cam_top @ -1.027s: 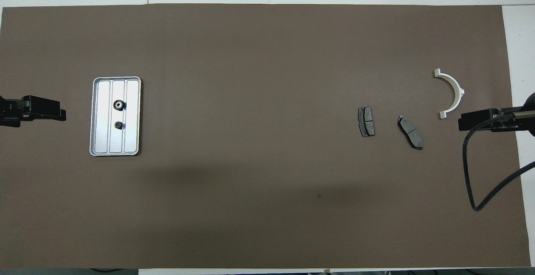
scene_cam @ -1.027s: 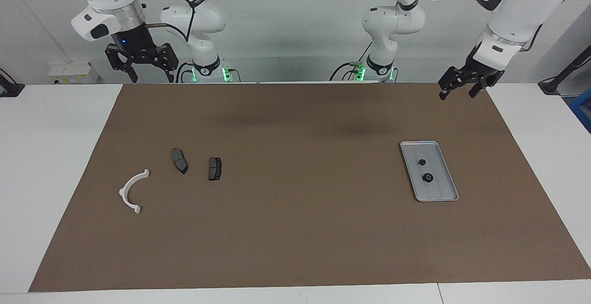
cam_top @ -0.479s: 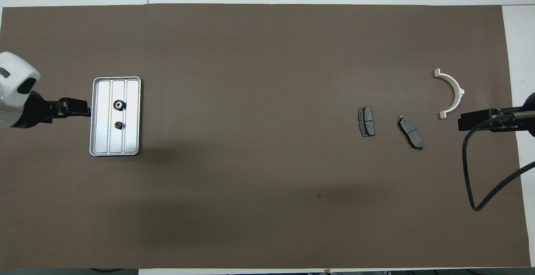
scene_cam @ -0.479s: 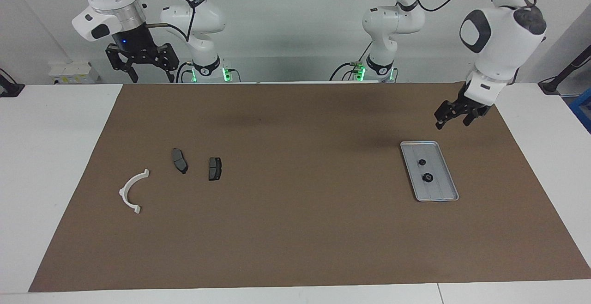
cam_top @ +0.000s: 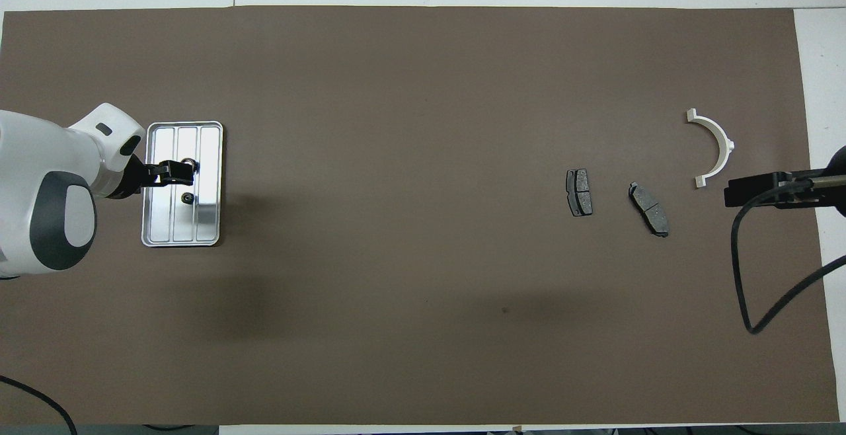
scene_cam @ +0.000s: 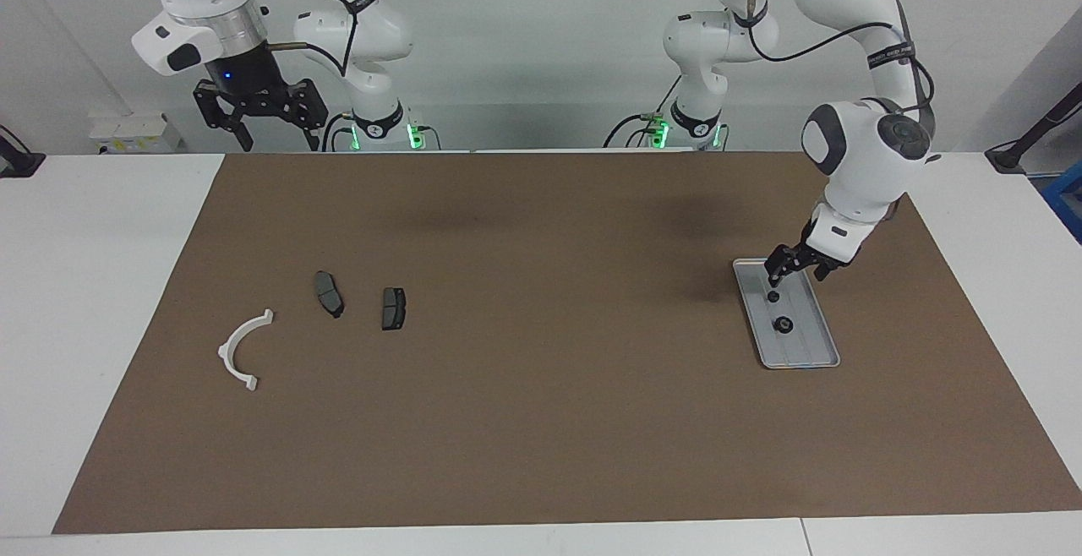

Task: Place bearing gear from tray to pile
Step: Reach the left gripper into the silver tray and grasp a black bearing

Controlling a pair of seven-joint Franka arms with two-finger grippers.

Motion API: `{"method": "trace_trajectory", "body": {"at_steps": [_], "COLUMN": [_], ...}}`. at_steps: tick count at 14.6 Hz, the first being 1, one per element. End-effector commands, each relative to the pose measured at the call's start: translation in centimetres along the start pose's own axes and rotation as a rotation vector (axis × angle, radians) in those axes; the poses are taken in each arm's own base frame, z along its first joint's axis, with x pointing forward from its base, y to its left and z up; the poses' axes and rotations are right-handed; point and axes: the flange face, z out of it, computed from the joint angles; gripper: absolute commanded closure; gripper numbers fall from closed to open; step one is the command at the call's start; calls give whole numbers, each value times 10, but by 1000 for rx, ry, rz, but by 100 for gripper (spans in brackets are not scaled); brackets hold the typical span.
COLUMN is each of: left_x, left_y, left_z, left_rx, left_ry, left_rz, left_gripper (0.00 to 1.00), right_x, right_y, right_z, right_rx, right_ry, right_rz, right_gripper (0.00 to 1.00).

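A: Where are the bearing gears?

B: Both in the tray point(scene_cam: 801, 355), at the left arm's end of the surface point(scene_cam: 541, 421). The tray lies on the brown mat point(scene_cam: 549, 455), long side running toward the robots. The larger gear point(scene_cam: 784, 325) sits near the tray's middle; the smaller gear point(scene_cam: 773, 296) sits nearer the robots, toward the tray's robot-side edge.

A: And the left claw?

B: The left claw point(scene_cam: 795, 269) hangs over the tray's middle, tips pointing down, above the larger gear. In the facing view the tips stand clear of it, no contact. In the overhead view the left claw point(cam_top: 173, 171) covers the spot of the larger gear, but it is raised there, so I read no contact from the facing view. Fingers point(scene_cam: 774, 270) stand apart, fully open, holding nothing.

A: Right claw?

B: The right claw point(scene_cam: 260, 117) waits high by the edge of the surface, at the right arm's end. Fingers spread wide, empty.

A: The pile?

B: At the right arm's end of the mat. The white half-ring bracket point(scene_cam: 244, 348) lies closest to that end's edge. Two dark brake pads point(scene_cam: 329, 294) point(scene_cam: 393, 307) lie beside it, toward the surface's middle, none touching. Well apart from the tray.
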Motion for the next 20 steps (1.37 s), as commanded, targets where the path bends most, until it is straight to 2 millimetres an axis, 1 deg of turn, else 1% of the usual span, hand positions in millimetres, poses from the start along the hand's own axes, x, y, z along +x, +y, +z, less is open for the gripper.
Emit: {"method": "trace_trajectory", "body": {"at_steps": [1,2,3,6,7,10,12,13,15,17,19,20], "left_x": [0,-1,-3,-12,-13,-18,-18,-18,-21,-20,-21,-20], "left_y": [-7,-9,-8,-9,-9,-9,-7,-6,-7,-7,-7,-8], "left_z": [21,28,31,38,40,50,50,51,53,53,53,53], "left_rx": [15,16,16,16,16,17,17,17,17,17,17,17], "left_ry": [-6,-12,-17,-32,-32,-29,-29,-31,-35,-32,-31,-23], "left_rz": [-3,-5,-4,-5,-3,-4,-7,-7,-1,1,1,-1], "left_gripper": [5,5,5,9,9,9,9,10,12,20,31,33], "right_x": [-6,-8,-10,-10,-10,-11,-12,-12,-6,3,19,29], "right_y": [-1,3,5,1,4,2,1,1,0,-2,-16,-17], "right_z": [-8,-14,-18,-19,-18,-16,-12,-6,16,48,82,99], "right_rx": [24,26,26,25,27,27,27,27,26,27,28,28], "right_ry": [14,26,32,34,32,29,23,14,0,24,4,-4], "right_rz": [-23,-16,-15,-22,-19,-19,-20,-19,-12,-9,16,47], "right_gripper": [0,0,0,0,0,0,0,0,1,3,4,4]}}
